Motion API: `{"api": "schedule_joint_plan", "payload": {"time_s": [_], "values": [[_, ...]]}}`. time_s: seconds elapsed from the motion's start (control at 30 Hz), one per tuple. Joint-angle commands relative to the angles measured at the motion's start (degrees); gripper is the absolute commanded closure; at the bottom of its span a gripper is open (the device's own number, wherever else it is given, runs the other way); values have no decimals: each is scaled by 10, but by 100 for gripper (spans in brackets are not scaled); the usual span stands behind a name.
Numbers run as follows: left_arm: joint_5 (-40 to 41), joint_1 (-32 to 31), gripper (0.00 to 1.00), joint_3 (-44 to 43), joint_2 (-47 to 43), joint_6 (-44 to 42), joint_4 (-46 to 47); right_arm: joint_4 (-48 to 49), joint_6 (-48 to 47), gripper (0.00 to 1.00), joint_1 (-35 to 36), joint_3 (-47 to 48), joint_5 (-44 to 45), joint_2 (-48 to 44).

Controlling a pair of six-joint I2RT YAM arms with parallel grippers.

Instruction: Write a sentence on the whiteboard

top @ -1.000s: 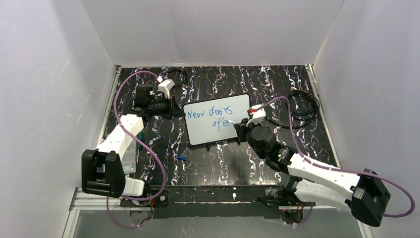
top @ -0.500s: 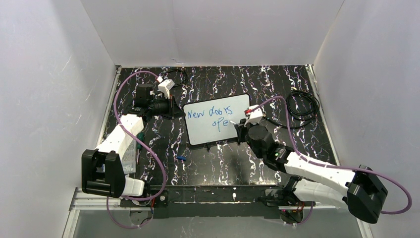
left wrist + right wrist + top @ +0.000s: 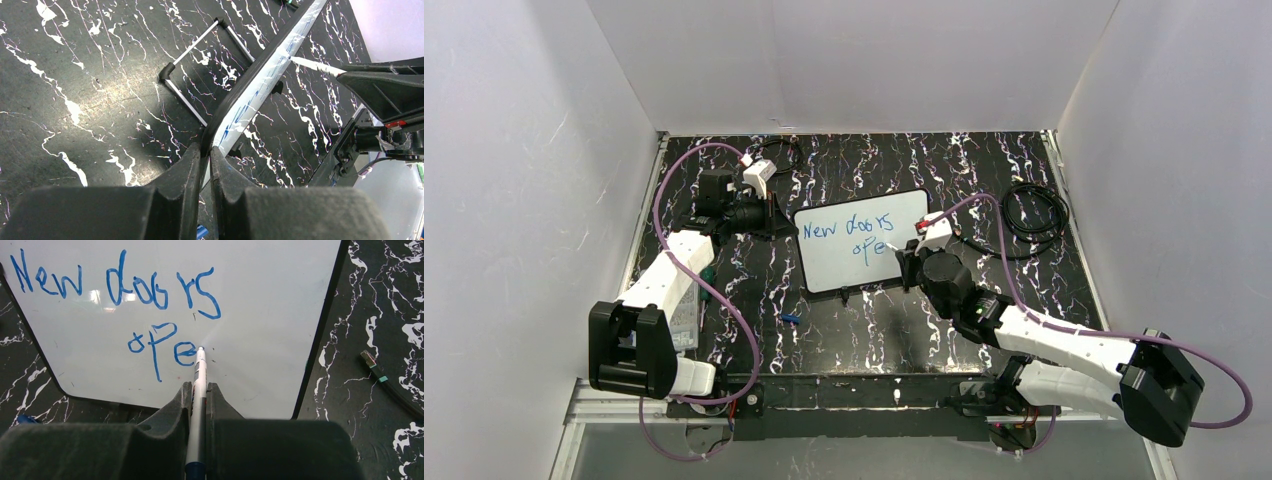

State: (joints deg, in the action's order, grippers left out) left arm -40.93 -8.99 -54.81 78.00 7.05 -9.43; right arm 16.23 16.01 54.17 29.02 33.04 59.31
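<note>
Writing in progress on a black marbled table. The whiteboard lies at the middle of the table, between the two arms, with its long edges running left to right. The left gripper is closed on the board's left edge, the frame pinched between its fingers. This hold is judged to steady the board against the push and drag of the pen. Beyond that edge, in the left wrist view, a thin wire stand is seen on the table. The right gripper is clamped on a marker, whose barrel is held lengthwise between the fingers so that the tip points away from the wrist and meets the board at a slant. The sentence is written in blue in two lines: "New doors" above, "ope" below. The tip is placed at the right end of the "e", so the second line is judged unfinished, with bare board to its right for further letters. A coiled cable lies well to the right of the board, and a small blue object near its near left corner
</note>
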Motion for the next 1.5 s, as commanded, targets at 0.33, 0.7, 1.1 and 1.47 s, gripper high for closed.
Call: {"api": "schedule_joint_plan", "payload": {"time_s": [0.33, 0.7, 1.1, 1.47], "values": [[-17, -6, 100, -1, -24, -3, -1, -12, 43, 99, -1, -22, -3, -19], [-17, -6, 100, -1, -25, -3, -1, 26, 35, 99, -1, -12, 8, -21], [-18, -6, 100, -2, -26, -3, -1, 43, 27, 99, -1, -9, 43, -26], [-18, -6, 100, -1, -27, -2, -1, 3, 29, 99, -1, -13, 50, -34]]}}
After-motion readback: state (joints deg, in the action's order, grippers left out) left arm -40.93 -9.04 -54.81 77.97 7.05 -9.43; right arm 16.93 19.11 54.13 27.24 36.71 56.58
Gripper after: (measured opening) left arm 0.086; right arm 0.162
